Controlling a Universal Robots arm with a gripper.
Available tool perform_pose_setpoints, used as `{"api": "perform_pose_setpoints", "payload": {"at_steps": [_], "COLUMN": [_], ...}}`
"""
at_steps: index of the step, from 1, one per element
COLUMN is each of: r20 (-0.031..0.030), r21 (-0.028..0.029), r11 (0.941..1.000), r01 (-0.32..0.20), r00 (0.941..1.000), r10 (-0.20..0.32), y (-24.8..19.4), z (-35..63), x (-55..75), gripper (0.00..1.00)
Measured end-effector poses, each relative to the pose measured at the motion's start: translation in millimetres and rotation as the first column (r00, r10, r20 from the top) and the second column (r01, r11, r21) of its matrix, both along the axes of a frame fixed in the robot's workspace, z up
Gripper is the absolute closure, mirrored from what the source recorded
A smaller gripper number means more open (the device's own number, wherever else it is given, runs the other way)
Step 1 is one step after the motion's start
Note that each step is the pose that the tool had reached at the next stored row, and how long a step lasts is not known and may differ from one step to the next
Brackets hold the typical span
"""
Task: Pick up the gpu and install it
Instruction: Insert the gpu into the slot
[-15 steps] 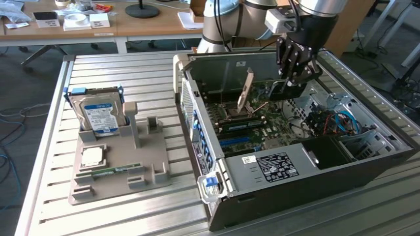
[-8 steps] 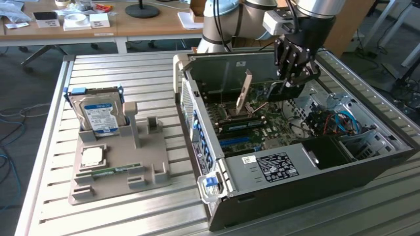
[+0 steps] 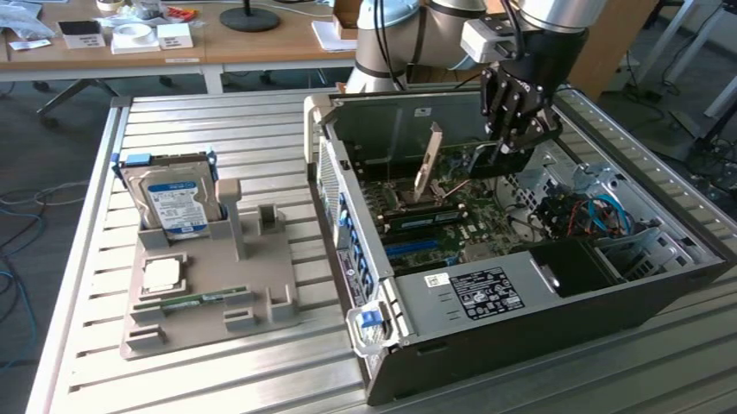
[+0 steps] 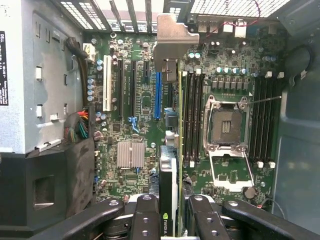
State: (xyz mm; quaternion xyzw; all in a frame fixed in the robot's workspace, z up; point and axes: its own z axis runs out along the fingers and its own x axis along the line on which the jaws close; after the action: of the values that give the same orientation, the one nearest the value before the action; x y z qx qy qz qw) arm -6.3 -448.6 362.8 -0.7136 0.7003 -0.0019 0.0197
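STATUS: pick-up done; your claw is part-closed on the gpu | LOCATION: upper right of exterior frame, inside the computer case, edge-on over the motherboard, beside the blue slot | OUTSTANDING: seating judged incomplete.

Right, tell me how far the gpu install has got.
Done: the pickup. The gripper is shut on the thin dark green gpu card with its silver end bracket.
In hand: the card hangs on edge over the green motherboard inside the open black computer case, beside the long blue slot.
Left: seating it. The blue slot is bare and the card does not look seated yet.
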Motion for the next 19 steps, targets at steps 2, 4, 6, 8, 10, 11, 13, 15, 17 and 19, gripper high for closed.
{"api": "perform_pose_setpoints", "payload": {"at_steps": [2,4,6,8,10,11,13,15,17,19], "r20": [0.0000,0.0000,0.0000,0.0000,0.0000,0.0002,0.0003,0.0003,0.0003,0.0003], "r21": [-0.0002,-0.0004,-0.0006,-0.0004,-0.0005,-0.0004,-0.0004,-0.0003,-0.0003,-0.0003], "r11": [1.0000,1.0000,1.0000,1.0000,1.0000,1.0000,1.0000,1.0000,1.0000,1.0000], "r01": [-0.001,-0.002,-0.002,-0.002,-0.002,-0.003,-0.003,-0.003,-0.003,-0.003], "r00": [1.0000,1.0000,1.0000,1.0000,1.0000,1.0000,1.0000,1.0000,1.0000,1.0000], "r10": [0.001,0.002,0.002,0.002,0.002,0.003,0.003,0.003,0.003,0.003], "y": [0.0,0.0,-0.1,0.0,0.0,0.0,0.0,0.0,0.0,0.0], "z": [-1.1,-2.0,-2.4,-2.7,-2.9,-4.0,-4.6,-4.9,-4.9,-4.9], "x": [-0.2,-0.2,-0.2,-0.2,-0.2,-0.3,-0.3,-0.3,-0.3,-0.3], "gripper": [0.73,0.73,0.73,0.73,0.73,0.73,0.73,0.73,0.73,0.73]}}
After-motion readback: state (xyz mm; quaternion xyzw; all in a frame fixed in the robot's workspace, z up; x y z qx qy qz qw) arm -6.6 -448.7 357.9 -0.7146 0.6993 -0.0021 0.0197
